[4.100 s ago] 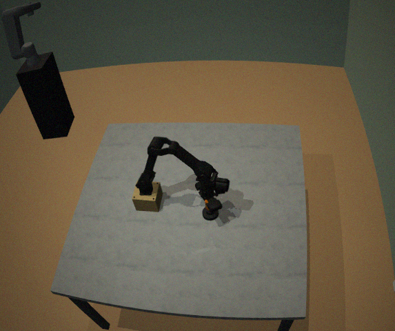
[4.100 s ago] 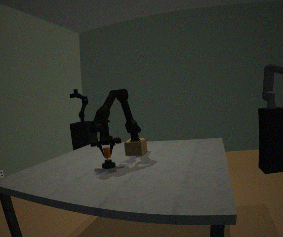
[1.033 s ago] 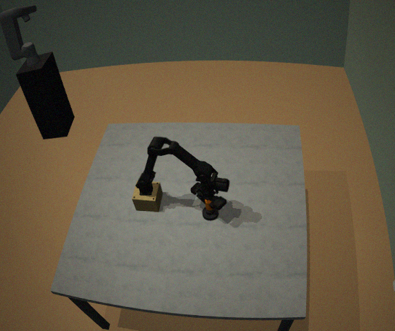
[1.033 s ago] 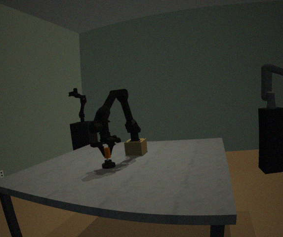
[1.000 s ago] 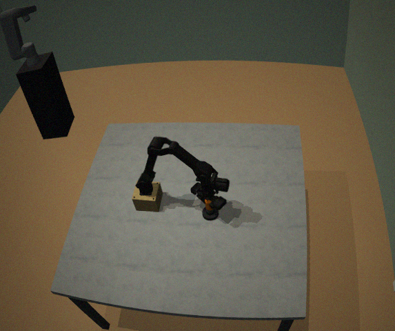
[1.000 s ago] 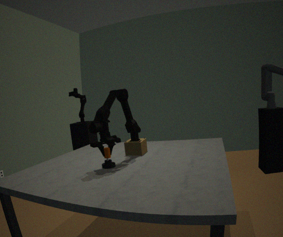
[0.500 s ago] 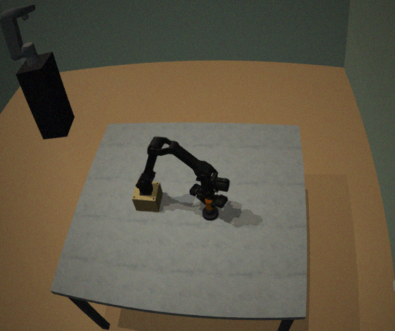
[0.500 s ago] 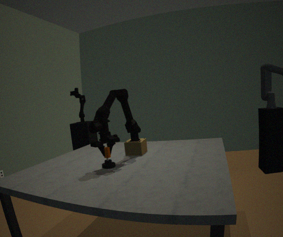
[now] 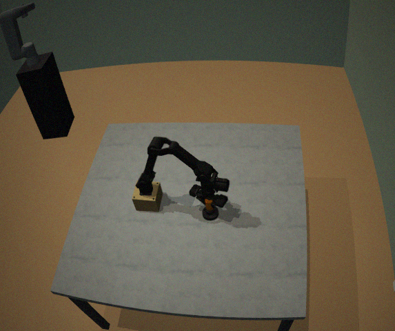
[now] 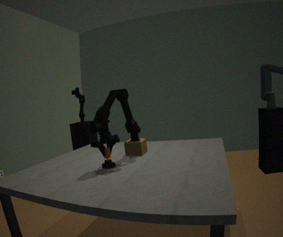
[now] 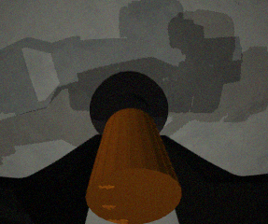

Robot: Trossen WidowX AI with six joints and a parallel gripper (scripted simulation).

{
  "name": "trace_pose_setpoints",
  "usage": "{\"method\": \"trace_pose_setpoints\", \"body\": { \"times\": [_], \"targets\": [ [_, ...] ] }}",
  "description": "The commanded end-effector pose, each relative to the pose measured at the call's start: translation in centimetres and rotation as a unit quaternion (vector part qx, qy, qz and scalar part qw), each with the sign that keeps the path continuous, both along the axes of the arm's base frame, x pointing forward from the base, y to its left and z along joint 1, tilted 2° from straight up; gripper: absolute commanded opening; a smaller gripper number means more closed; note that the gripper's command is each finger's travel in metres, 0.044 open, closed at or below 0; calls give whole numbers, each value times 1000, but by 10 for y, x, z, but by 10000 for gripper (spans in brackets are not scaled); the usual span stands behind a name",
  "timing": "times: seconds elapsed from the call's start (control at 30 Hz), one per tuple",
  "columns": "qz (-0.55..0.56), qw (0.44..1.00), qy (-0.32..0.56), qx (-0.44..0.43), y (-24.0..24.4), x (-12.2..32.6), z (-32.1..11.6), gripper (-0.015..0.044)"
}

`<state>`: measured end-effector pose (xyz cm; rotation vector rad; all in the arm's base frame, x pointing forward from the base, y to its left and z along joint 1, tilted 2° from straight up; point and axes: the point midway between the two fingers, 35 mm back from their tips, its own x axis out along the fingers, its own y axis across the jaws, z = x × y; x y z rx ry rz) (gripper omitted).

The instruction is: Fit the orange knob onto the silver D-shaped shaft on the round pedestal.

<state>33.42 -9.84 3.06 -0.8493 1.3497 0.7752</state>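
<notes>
The orange knob is upright between the fingers of my gripper, which is shut on it. The knob is above the dark round pedestal. In the exterior view a short piece of the silver shaft shows between the knob's bottom and the pedestal. The knob's underside and its hole are hidden, and I cannot tell whether the flat sides line up. In the wrist view the knob covers the shaft and the near part of the pedestal.
The arm's tan base block stands on the grey table, to the left of the pedestal in the top view. Dark stands with other arms are beyond the table.
</notes>
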Motion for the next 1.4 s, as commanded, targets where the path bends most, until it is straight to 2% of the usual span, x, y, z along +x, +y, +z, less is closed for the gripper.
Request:
{"method": "trace_pose_setpoints", "body": {
  "times": [0.0, 0.9, 1.13, 1.37],
  "targets": [
    [3, 1000, -1, 1, 0, 0, -1, 0],
    [3, 1000, -1, 1, 0, 1, 4, 0],
    [102, 995, 0, -7, 0, 1, 4, 0],
    [107, 994, 0, -7, 1, 0, 0, 0]
  ]
}}
